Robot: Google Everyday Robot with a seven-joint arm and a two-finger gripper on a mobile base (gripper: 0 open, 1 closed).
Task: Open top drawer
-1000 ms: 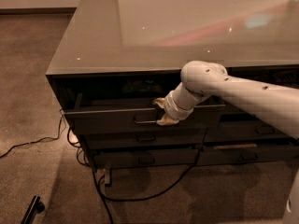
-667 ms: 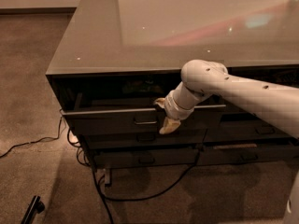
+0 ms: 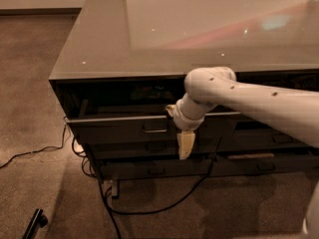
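The room is dim and warm, everything tinted brownish-orange. The glossy cabinet top (image 3: 99, 49) carries a broad pale sheen toward the back, with tiny bright specks and a reddish streak at the right. The white arm (image 3: 259, 103) is the brightest thing, lit from above. Its gripper (image 3: 185, 144) hangs pale before the top drawer (image 3: 109, 128), just right of the handle (image 3: 154, 129). The gap above the drawer is near black, and shadow pools on the carpet (image 3: 35, 83) beneath.
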